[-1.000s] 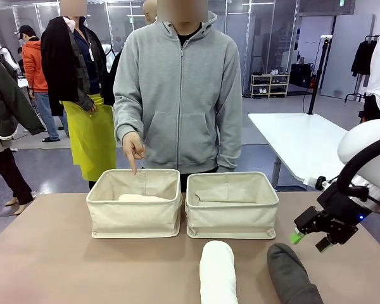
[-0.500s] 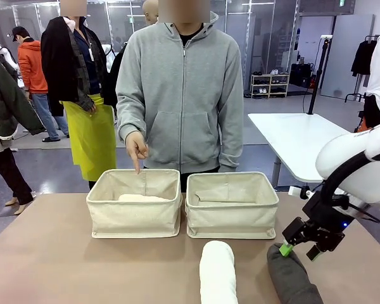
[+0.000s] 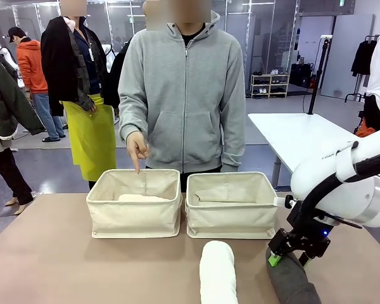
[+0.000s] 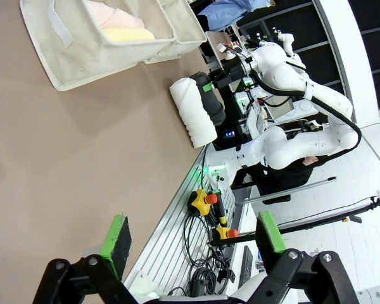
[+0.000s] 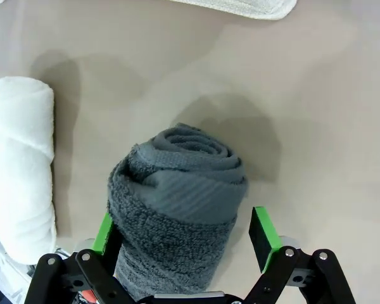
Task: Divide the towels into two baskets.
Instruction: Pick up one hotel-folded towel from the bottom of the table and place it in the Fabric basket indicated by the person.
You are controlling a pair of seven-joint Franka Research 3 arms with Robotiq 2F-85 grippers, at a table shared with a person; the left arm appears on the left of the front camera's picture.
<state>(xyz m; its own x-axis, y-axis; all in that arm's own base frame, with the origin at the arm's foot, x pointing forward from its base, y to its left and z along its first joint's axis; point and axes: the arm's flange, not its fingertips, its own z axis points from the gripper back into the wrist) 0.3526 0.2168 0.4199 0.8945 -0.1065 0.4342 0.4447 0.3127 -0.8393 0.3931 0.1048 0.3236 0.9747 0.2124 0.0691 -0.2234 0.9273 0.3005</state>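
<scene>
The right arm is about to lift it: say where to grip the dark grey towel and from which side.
Probably best: grip the dark grey towel across its round body, near the spiral end, coming from above. It lies flat on the table, and the open right gripper straddles its width.

Gripper (image 5: 183,231): jaws wide apart.
Grey towel (image 5: 177,209): between the jaws.
White towel (image 5: 19,158): outside the jaws, beside the grey towel.
</scene>
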